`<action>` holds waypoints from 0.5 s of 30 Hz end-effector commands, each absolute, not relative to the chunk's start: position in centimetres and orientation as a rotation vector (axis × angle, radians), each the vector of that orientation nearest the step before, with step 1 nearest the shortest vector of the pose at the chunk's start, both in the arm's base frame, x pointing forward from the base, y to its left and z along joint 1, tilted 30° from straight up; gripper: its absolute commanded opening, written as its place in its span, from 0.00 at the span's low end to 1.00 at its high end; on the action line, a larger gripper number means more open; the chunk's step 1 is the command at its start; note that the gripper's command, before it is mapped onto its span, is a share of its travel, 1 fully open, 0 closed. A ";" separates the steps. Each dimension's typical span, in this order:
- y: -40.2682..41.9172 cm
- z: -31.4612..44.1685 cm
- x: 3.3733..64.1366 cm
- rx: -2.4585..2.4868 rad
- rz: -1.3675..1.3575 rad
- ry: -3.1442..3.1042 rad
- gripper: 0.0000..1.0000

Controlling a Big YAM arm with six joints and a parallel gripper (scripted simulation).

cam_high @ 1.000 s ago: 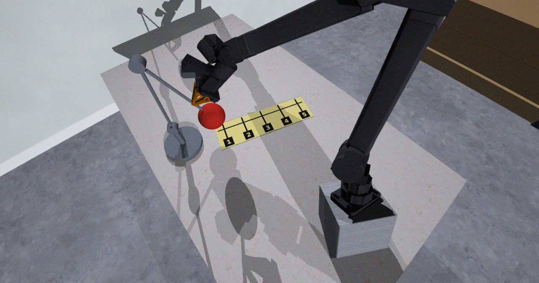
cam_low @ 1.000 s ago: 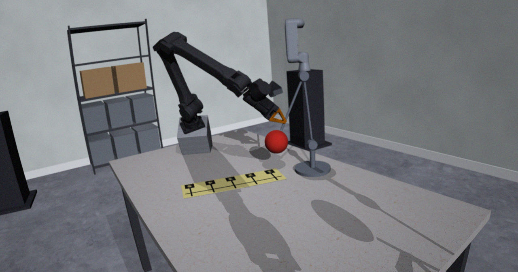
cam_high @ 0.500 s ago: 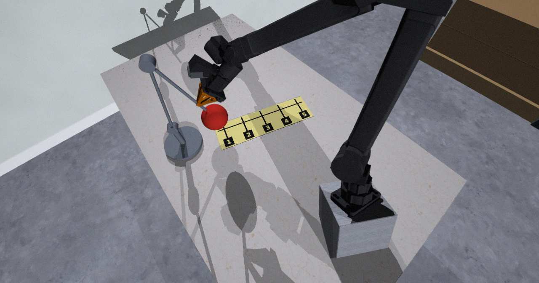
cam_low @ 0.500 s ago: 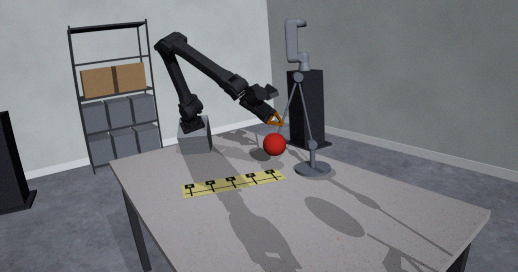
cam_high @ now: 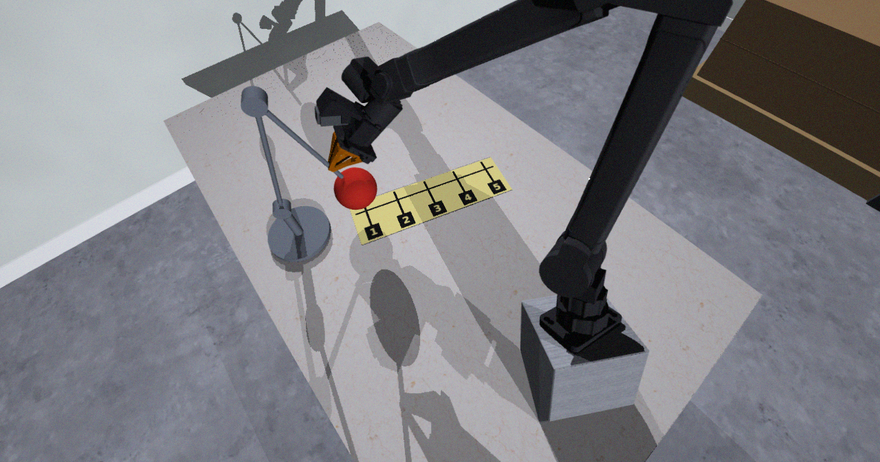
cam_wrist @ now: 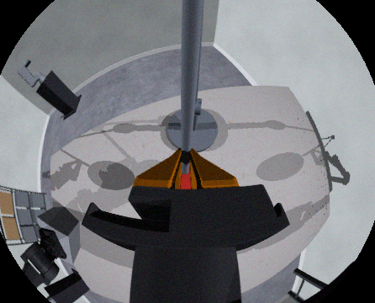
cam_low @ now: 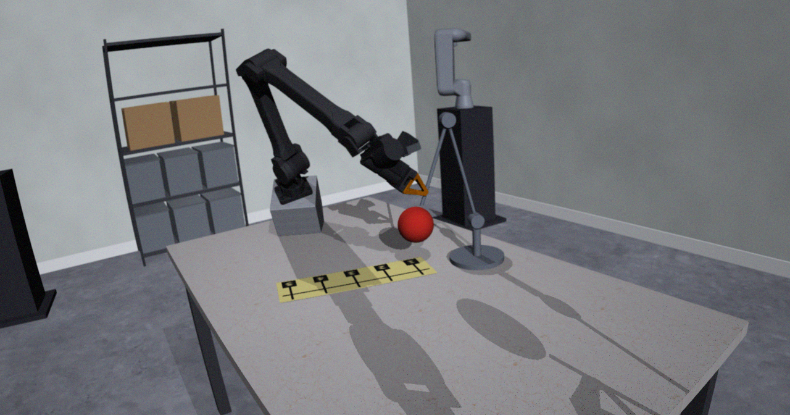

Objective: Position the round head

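The grey lamp has a round foot [cam_high: 299, 232] [cam_low: 476, 257] [cam_wrist: 207, 124] on the bench, a lower rod up to an elbow joint [cam_high: 253, 101] [cam_low: 447, 119], and an upper rod [cam_high: 295, 139] [cam_wrist: 192, 34] sloping down to the round red head [cam_high: 355, 188] [cam_low: 415, 224]. My gripper [cam_high: 342, 161] [cam_low: 415, 184] [cam_wrist: 186, 152] with orange fingers is shut on the upper rod just above the head. The head hangs clear of the bench, near the foot-side end of the yellow strip [cam_high: 430, 201] [cam_low: 353, 280], close to mark 1 [cam_high: 372, 230] [cam_low: 410, 261]. Mark 5 [cam_high: 496, 185] [cam_low: 288, 285] is at the far end.
The arm's grey base block [cam_high: 578, 373] [cam_low: 295, 213] stands on the bench. Beyond the bench are a shelf rack with boxes [cam_low: 176, 136], a dark pedestal with a grey arm [cam_low: 463, 158], and a brown crate [cam_high: 799, 59].
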State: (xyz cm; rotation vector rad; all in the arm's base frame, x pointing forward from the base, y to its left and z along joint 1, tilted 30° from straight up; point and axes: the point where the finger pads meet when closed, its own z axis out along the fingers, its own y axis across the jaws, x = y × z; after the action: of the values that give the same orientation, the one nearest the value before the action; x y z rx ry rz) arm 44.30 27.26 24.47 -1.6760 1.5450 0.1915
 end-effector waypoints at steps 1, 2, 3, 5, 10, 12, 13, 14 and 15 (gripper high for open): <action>25.6 24.4 46.2 -1.688 0.135 1.561 0.00; 25.6 24.4 46.2 -1.688 0.135 1.561 0.00; 25.6 24.4 46.2 -1.688 0.135 1.561 0.00; 25.6 24.4 46.2 -1.688 0.135 1.561 0.00; 25.6 24.4 46.2 -1.688 0.135 1.561 0.00; 25.5 24.3 46.4 -1.688 0.135 1.561 0.00; 25.4 24.3 46.4 -1.688 0.135 1.561 0.00; 25.3 24.3 46.5 -1.688 0.135 1.561 0.00; 25.3 24.2 46.6 -1.688 0.135 1.561 0.00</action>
State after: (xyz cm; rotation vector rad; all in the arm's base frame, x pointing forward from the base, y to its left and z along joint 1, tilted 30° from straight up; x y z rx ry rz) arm 44.33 27.25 24.48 -1.6788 1.5402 0.1964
